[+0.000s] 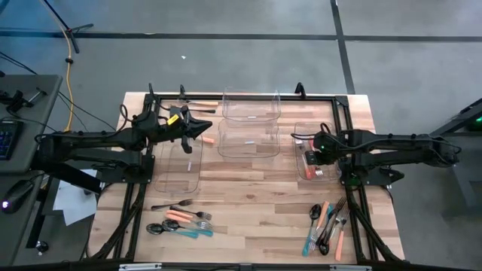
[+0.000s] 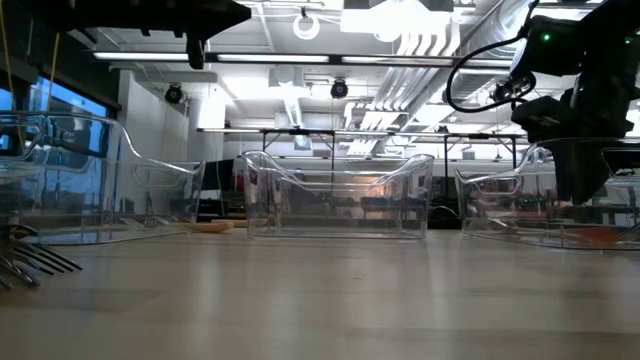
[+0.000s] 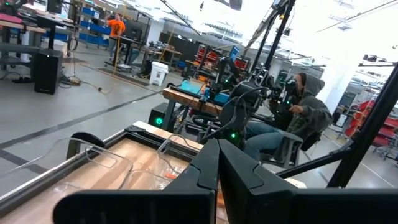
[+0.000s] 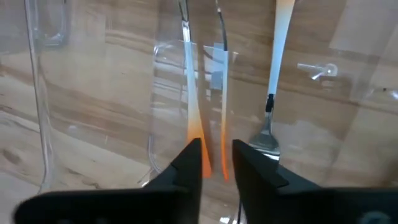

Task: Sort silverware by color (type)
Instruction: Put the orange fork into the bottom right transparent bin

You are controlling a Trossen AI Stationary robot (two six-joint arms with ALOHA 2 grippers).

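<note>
The silverware lies in two loose heaps near the table's front edge, one at the left (image 1: 181,220) and one at the right (image 1: 325,226), with orange, teal and black handles. My right gripper (image 4: 217,155) points steeply down into the clear right bin (image 1: 300,167), its fingers a little apart. An orange handle (image 4: 222,155) shows in the gap, lying on the bin's floor. An orange-handled fork (image 4: 268,134) lies beside it. My left gripper (image 1: 202,129) is shut and held level, high above the far end of the clear left bin (image 1: 181,167). My right gripper comes from above with a finger (image 4: 186,163) on either side of the orange handle's end (image 4: 199,140), which lies in the bin. I cannot tell whether either finger touches it.
Two clear bins stand in the middle, one at the far edge (image 1: 251,105) and one nearer (image 1: 248,141). An orange utensil (image 1: 200,103) lies by the far frame. A black frame runs round the table. A person (image 3: 308,109) sits beyond the table.
</note>
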